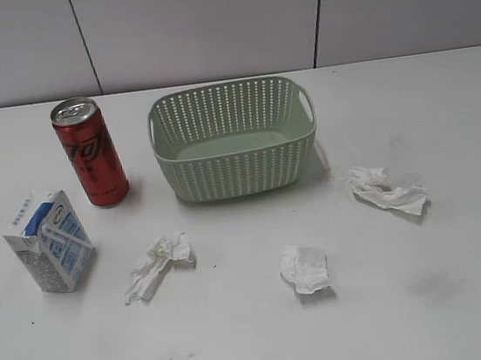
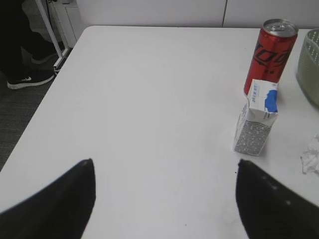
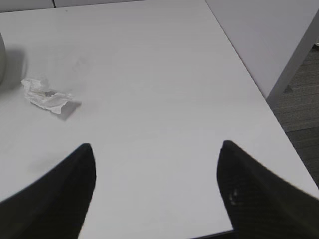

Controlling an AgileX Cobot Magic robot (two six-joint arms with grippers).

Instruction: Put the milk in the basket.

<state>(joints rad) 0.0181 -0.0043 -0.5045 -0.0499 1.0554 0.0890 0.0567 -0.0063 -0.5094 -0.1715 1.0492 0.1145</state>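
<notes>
The milk (image 1: pixel 49 242), a small white carton with blue panels and a straw, stands upright at the table's left. It also shows in the left wrist view (image 2: pixel 255 118), ahead and right of my open, empty left gripper (image 2: pixel 163 162). The pale green perforated basket (image 1: pixel 237 170) stands empty at the back centre; only its edge (image 2: pixel 311 64) shows in the left wrist view. My right gripper (image 3: pixel 155 144) is open and empty over bare table near the right edge. Neither gripper shows in the exterior view.
A tall red soda can (image 1: pixel 90 153) stands just behind the milk, seen also in the left wrist view (image 2: pixel 270 55). Three crumpled tissues (image 1: pixel 157 265) (image 1: pixel 305 269) (image 1: pixel 386 189) lie in front of the basket. The table's right edge (image 3: pixel 259 94) is close to my right gripper.
</notes>
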